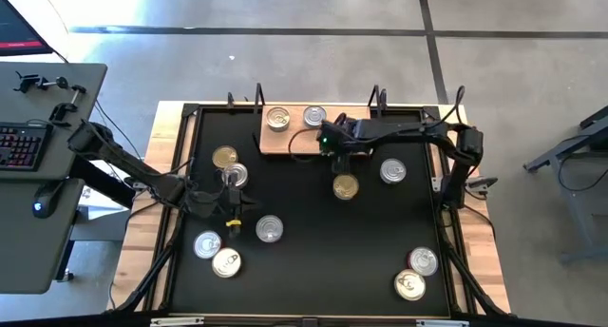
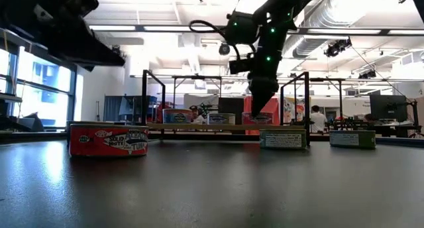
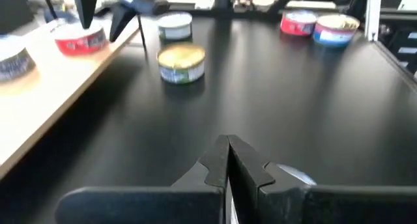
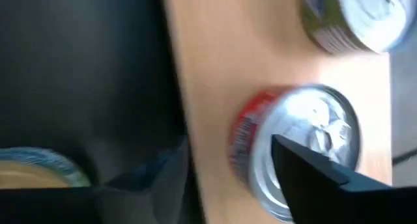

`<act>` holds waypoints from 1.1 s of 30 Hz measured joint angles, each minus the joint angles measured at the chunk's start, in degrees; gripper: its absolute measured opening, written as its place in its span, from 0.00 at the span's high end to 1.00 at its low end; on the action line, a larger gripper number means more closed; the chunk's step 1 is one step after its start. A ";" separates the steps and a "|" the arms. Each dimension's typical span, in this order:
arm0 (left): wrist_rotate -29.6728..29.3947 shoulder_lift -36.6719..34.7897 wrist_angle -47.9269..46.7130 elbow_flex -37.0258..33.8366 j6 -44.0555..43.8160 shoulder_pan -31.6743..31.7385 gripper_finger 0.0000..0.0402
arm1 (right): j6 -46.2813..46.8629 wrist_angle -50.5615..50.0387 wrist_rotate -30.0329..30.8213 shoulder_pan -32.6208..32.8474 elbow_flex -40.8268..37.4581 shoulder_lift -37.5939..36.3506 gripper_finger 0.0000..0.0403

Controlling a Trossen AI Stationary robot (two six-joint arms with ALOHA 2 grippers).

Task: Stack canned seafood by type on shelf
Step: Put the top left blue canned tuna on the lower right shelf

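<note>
high view: the right gripper (image 1: 332,144) hangs over the shelf (image 1: 285,142) by the table's far edge; the left gripper (image 1: 220,201) waits clenched. right wrist view: fingers released around a red tin (image 4: 293,149) on the shelf.

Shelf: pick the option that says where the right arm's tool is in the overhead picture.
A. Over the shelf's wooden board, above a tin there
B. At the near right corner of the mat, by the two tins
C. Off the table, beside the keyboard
A: the right tool sits over the shelf board, and the right wrist view shows a red-sided, silver-lidded tin on the wood just beneath one of its fingers.
</note>
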 joint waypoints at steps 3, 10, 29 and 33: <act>-0.03 0.00 1.61 0.02 1.75 0.00 1.00 | 1.98 0.09 -0.61 -2.22 -0.02 0.24 0.64; -0.07 0.00 2.12 0.02 0.52 -0.12 1.00 | 4.50 2.19 -3.10 -6.22 0.00 0.22 0.96; -0.05 0.02 1.99 0.02 3.44 -1.22 1.00 | 15.07 7.08 3.47 -9.31 0.00 -0.63 0.94; -0.05 0.02 2.03 0.02 4.84 -1.05 1.00 | 16.68 6.93 1.83 -10.42 0.00 -0.56 0.94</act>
